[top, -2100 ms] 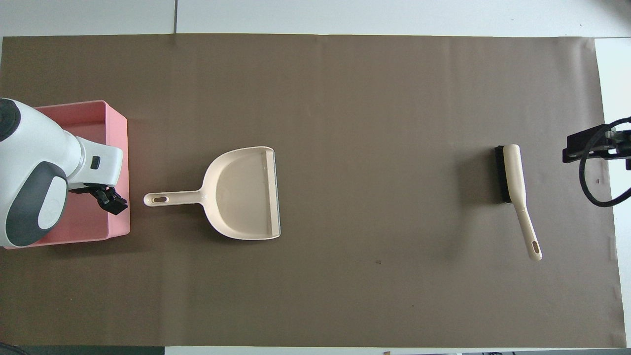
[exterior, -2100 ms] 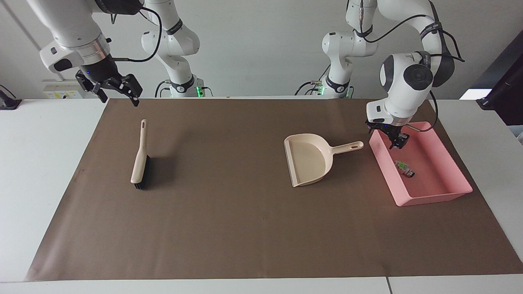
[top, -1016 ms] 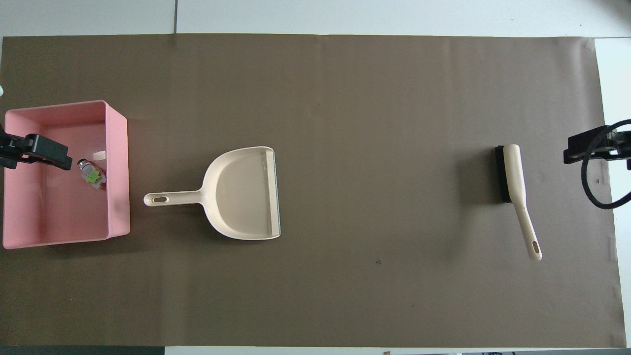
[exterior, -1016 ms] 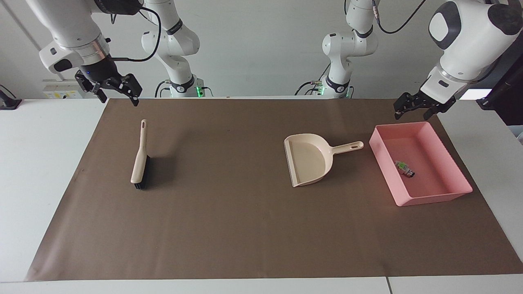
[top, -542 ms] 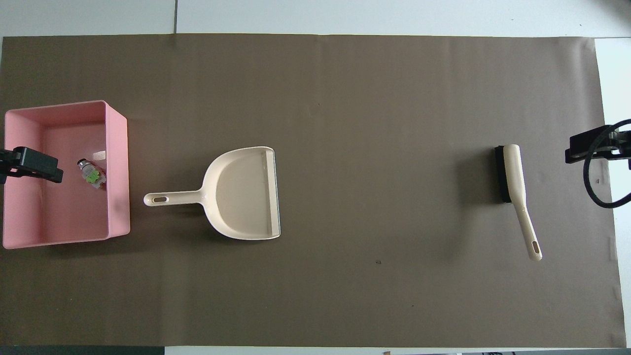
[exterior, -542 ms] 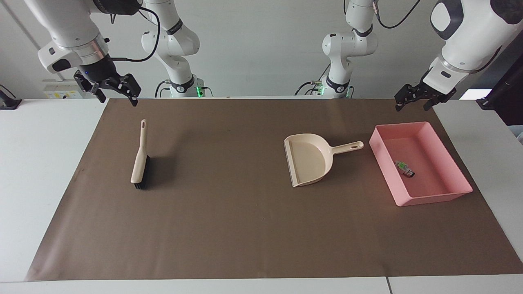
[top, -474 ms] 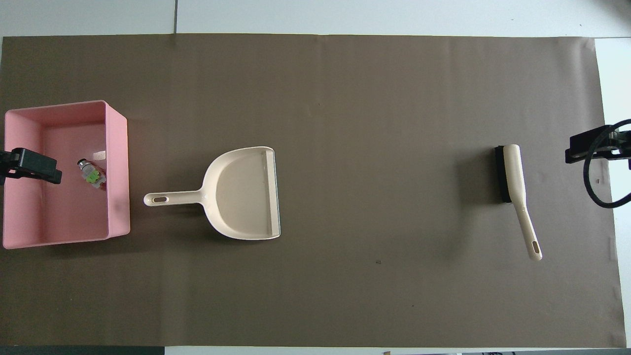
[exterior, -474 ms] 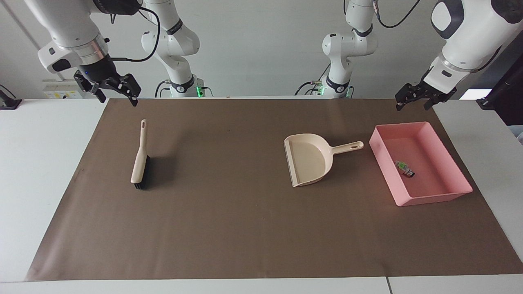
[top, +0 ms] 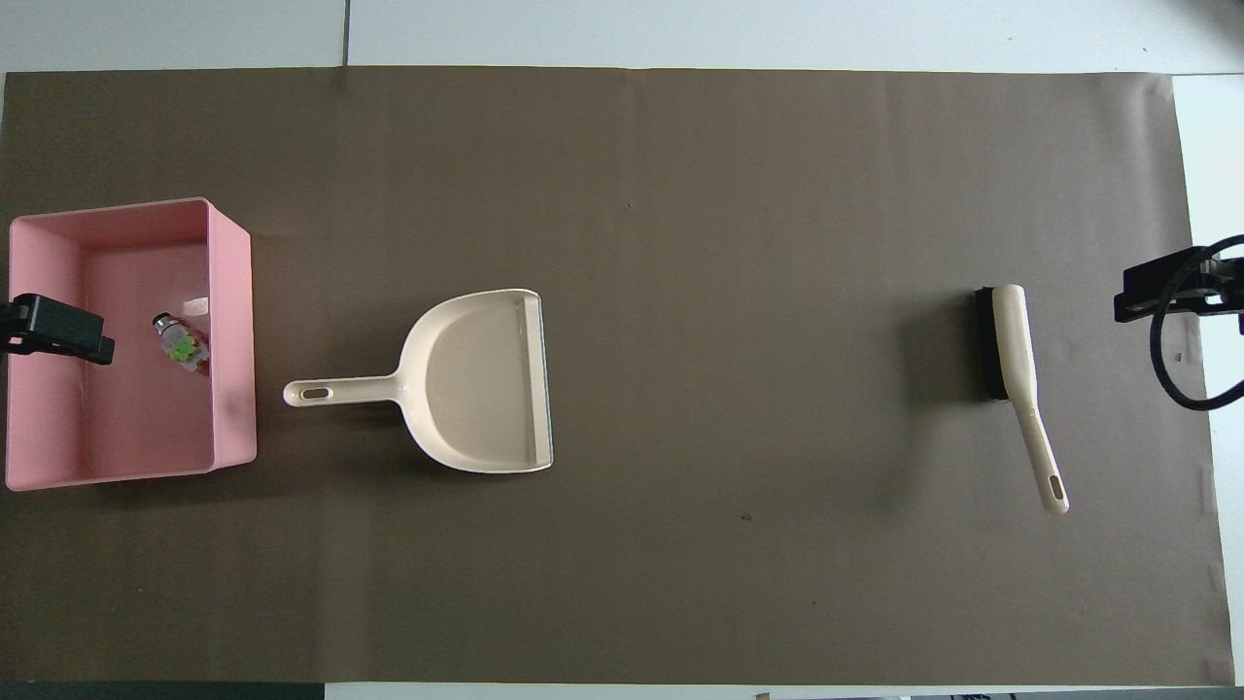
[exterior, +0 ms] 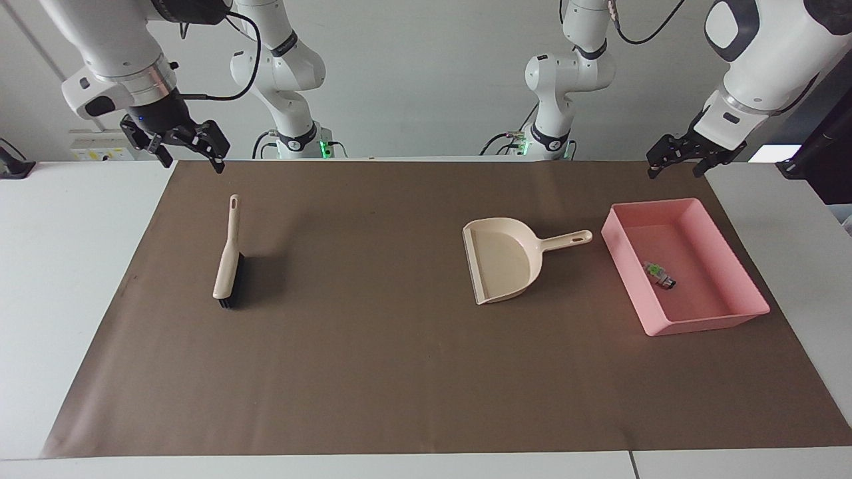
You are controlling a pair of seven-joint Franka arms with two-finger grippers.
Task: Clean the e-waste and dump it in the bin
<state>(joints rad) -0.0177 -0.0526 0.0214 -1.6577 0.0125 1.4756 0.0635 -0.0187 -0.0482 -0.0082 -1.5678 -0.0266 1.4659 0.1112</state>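
Note:
The e-waste (exterior: 659, 274), tiny white-and-green and dark bits, lies inside the pink bin (exterior: 705, 324) at the left arm's end of the brown mat; it also shows in the overhead view (top: 182, 342) in the bin (top: 233, 331). My left gripper (exterior: 674, 166) is open and empty, raised over the middle of the bin's outer long side. My right gripper (exterior: 193, 159) is open and empty, raised over the middle of the mat's edge at the right arm's end, beside the brush's bristle head.
A beige dustpan (exterior: 502, 263) lies empty on the mat beside the bin, its handle pointing at the bin. A beige brush (exterior: 228, 259) with black bristles lies toward the right arm's end. The brown mat (exterior: 373, 372) covers most of the table.
My left gripper has risen out of the bin, then drifted slightly toward the left arm's end of the table. The e-waste stays in the bin. The right arm has not moved.

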